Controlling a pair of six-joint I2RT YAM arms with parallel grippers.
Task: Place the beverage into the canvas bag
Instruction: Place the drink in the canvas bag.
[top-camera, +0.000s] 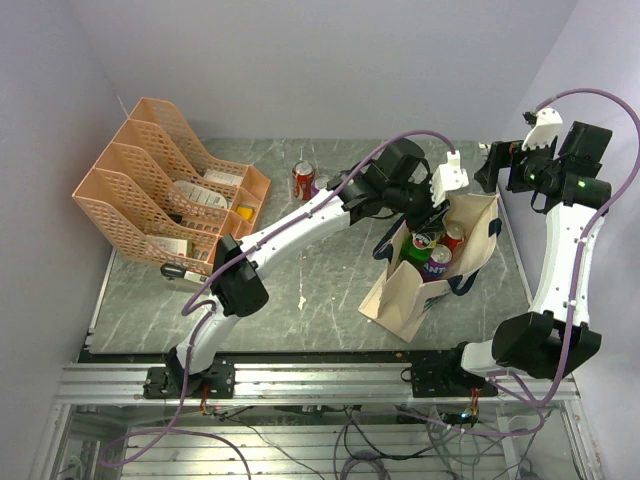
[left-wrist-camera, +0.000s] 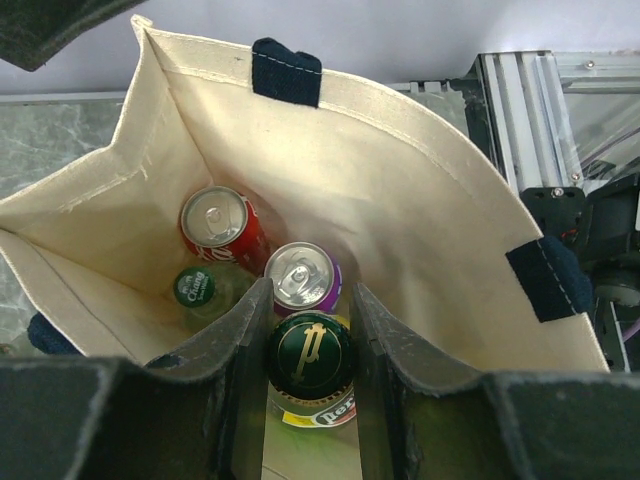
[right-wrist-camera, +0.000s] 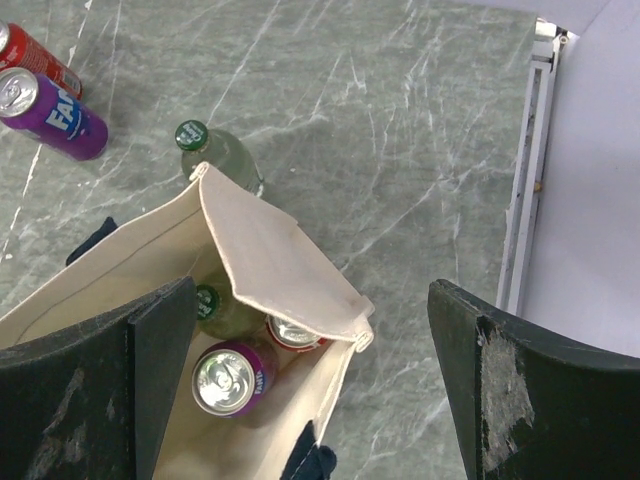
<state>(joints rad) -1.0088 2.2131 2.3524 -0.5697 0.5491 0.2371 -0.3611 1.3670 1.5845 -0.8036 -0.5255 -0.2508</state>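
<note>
The marbled counter (top-camera: 320, 300) is carrying orange file trays (top-camera: 165, 195) at 9 o'clock and the canvas bag (top-camera: 405, 295) at 3 o'clock, standing open-mouthed. The left tool (left-wrist-camera: 310, 305) is reaching into the bag's mouth, jaws partly closed and clamping the top of a green Perrier bottle (left-wrist-camera: 308, 362). The right tool (right-wrist-camera: 310, 290) is hanging over the bag's 1 o'clock corner, jaws spread wide, gripping nothing. A red can (left-wrist-camera: 222, 228), a purple can (left-wrist-camera: 303, 275) and a green-capped bottle (left-wrist-camera: 195, 288) are standing inside the bag. A loose red can (top-camera: 303, 180) is standing at the counter's 12 o'clock.
</note>
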